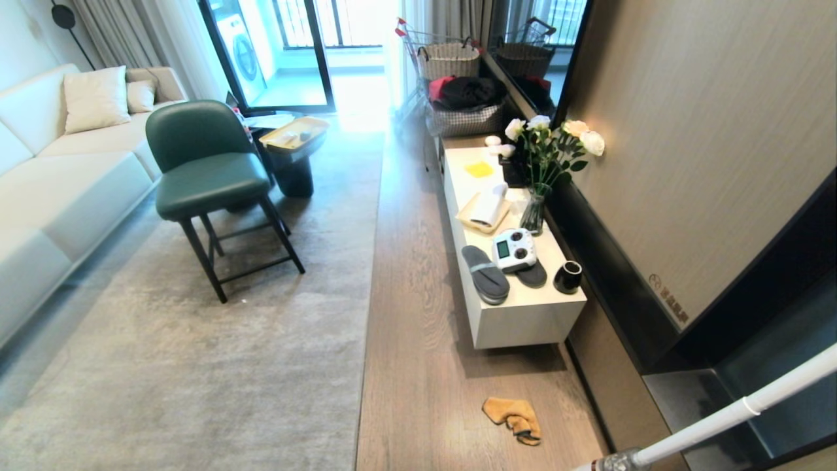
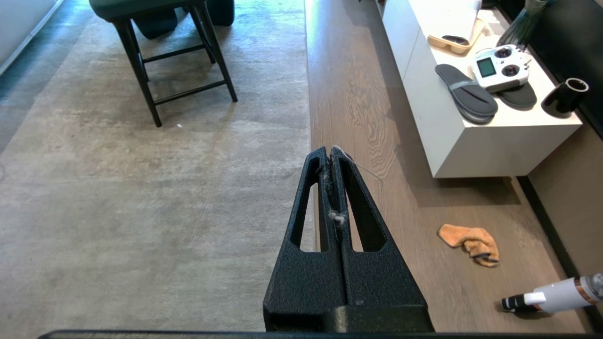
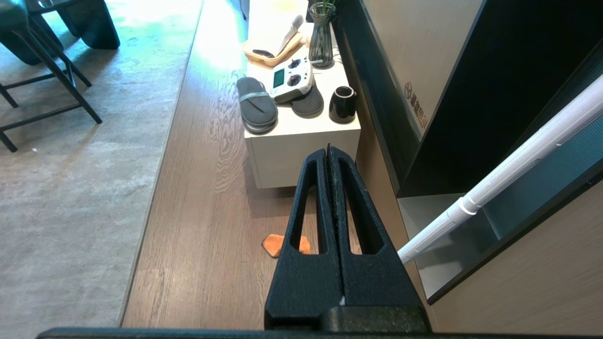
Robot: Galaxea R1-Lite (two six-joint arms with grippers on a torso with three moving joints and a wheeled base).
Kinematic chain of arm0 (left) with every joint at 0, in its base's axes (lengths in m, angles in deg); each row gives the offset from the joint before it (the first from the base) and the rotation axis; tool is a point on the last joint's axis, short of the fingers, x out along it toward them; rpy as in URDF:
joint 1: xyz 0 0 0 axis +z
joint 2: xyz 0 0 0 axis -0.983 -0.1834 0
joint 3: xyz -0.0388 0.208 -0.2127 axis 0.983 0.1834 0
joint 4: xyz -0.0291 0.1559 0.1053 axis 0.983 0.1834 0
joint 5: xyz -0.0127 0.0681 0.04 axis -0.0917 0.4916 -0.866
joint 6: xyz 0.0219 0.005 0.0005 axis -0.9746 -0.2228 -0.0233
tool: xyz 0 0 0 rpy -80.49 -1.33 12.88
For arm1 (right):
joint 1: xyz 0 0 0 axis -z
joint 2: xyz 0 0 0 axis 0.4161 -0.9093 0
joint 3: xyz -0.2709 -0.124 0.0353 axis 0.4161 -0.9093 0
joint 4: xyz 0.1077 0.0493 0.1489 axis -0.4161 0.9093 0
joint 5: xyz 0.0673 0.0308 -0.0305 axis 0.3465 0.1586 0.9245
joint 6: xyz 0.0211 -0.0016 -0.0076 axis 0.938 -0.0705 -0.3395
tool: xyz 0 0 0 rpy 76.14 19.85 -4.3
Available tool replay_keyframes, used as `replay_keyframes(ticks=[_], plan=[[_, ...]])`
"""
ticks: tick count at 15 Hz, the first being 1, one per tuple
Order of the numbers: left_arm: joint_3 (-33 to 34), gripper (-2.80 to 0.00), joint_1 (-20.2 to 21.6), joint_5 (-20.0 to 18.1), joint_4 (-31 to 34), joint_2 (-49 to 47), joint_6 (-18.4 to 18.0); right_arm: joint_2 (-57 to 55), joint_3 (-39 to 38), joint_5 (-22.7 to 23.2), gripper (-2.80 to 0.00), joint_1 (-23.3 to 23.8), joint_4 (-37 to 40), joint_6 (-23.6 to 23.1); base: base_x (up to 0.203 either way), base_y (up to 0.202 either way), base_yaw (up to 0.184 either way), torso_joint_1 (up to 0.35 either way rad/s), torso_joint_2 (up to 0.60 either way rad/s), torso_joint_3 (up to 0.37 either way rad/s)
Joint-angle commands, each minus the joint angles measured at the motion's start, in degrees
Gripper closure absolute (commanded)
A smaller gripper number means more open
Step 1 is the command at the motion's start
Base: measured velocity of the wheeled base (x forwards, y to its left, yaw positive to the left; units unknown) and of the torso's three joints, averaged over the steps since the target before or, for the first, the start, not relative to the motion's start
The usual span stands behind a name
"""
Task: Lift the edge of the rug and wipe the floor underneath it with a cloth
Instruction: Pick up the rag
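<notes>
The rug (image 1: pixel 196 366) fills the head view from nine o'clock down to six, its long straight rug edge (image 1: pixel 366 327) lying flat against the floor (image 1: pixel 418 366), a strip of brown planks running from twelve to six. At three o'clock of that strip stands a low white cabinet (image 1: pixel 523 320) (slippers, a remote controller and a black cup on top). The cloth (image 1: pixel 513 418), crumpled and mustard-orange, lies on the planks at about five o'clock, just past the cabinet's near end. The left gripper (image 2: pixel 332 153) hangs above the rug edge with its jaws pressed together and nothing held; the cloth sits at four o'clock of its tips. The right gripper (image 3: pixel 328 151) is likewise closed and empty, the cloth at seven o'clock, partly hidden behind it.
</notes>
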Motion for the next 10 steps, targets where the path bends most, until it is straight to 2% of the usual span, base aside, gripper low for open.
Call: replay_keyframes(ticks=[1,10], plan=[[0.00,0.00,0.01,0.06,0.01,0.00,0.05,-0.07,0.00,-0.01,0.00,0.00,0.01,-0.09,0.000,0.000,0.000,0.000,0.00,0.000],[0.00,0.00,0.01,0.07,0.01,0.00,0.05,-0.07,0.00,-0.02,0.00,0.00,0.01,0.00,0.000,0.000,0.000,0.000,0.00,0.000]])
